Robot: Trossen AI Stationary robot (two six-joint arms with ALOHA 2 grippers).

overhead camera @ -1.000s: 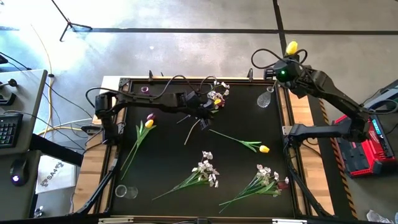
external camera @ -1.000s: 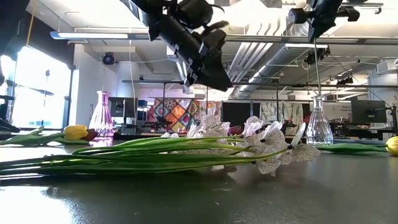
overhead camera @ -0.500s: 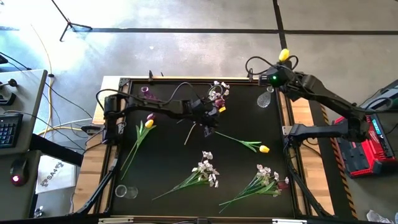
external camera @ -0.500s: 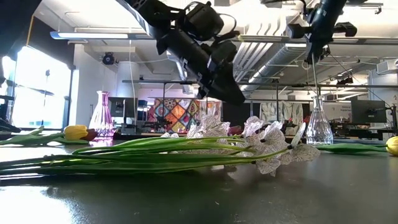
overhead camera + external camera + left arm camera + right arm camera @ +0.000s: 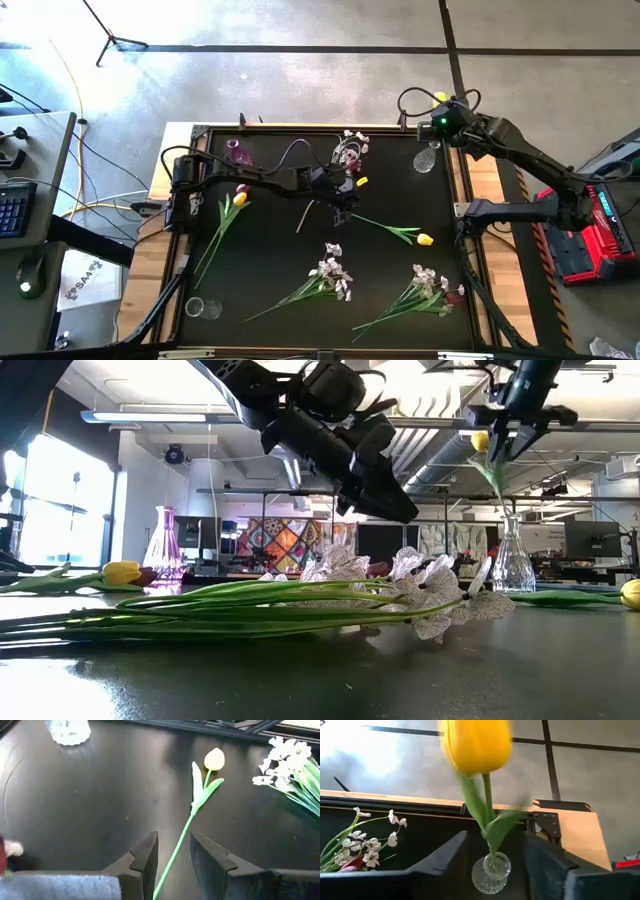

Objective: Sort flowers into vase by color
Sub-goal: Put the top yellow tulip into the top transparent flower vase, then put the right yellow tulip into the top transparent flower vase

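right gripper (image 5: 492,852) is over the far right corner of the table, parked above the clear glass bud vase with the bulby base (image 5: 491,873). a yellow tulip on a green plastic stem (image 5: 476,742) stands between its fingers with the stem end down in the vase neck. the fingers look spread wide either side of the stem, so i'd say it's let go or is about to, not really pinching it. so that step, dropping a yellow one in the clear vase, looks basically done.

left gripper (image 5: 173,857) is out over mid-table, fingers parted a bit and holding nothing, with the stem of the second yellow tulip (image 5: 214,758) running up between them. the tulip is lying flat on the matte black tabletop (image 5: 100,795). next move i'd guess is to drop down, pinch that thin stem and take it to the same vase. the stem is skinny and slick looking, so it needs a square grip.

still lying on the table: papery white blossom sprays (image 5: 331,271), and one more by the far edge (image 5: 352,145). a pink glass vase (image 5: 237,151) sits far left.
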